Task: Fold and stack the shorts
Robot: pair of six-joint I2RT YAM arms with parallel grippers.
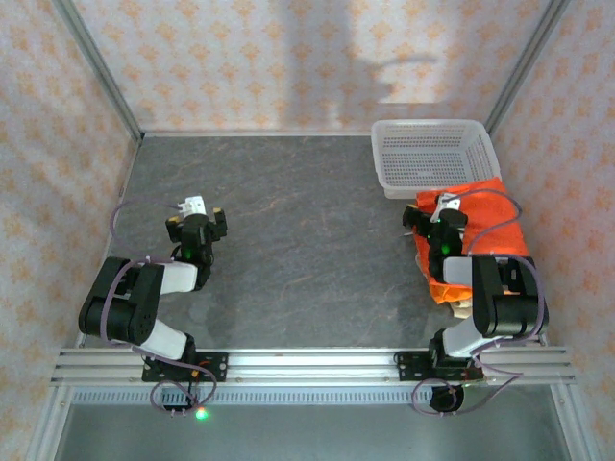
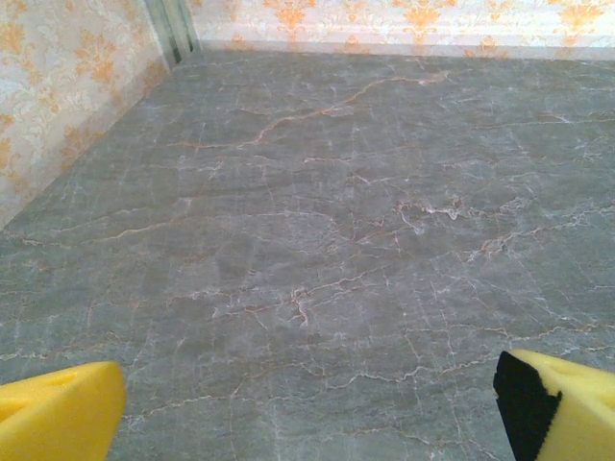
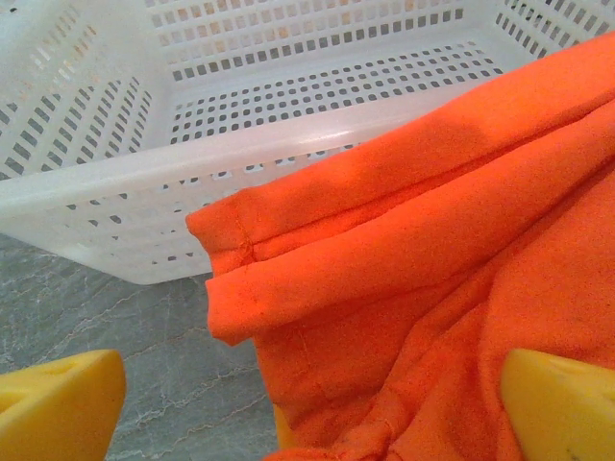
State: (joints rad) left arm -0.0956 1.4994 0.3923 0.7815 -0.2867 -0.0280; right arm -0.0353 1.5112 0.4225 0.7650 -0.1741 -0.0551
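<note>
Bright orange shorts (image 1: 480, 226) lie in a folded pile at the table's right side, just in front of the basket. A sliver of tan cloth (image 1: 462, 306) peeks out at the pile's near edge. My right gripper (image 1: 434, 211) hovers over the pile's left part. In the right wrist view it (image 3: 307, 413) is open, its yellow fingertips (image 3: 58, 403) wide apart above the orange shorts (image 3: 413, 279), one over the table and one over the cloth. My left gripper (image 1: 197, 215) hangs over bare table at the left, open with nothing between its fingers (image 2: 307, 413).
A white perforated basket (image 1: 388, 163) stands at the back right, touching the orange pile; its near rim (image 3: 125, 182) is close ahead of the right gripper. Patterned walls enclose the grey marble table (image 1: 307, 240) on three sides.
</note>
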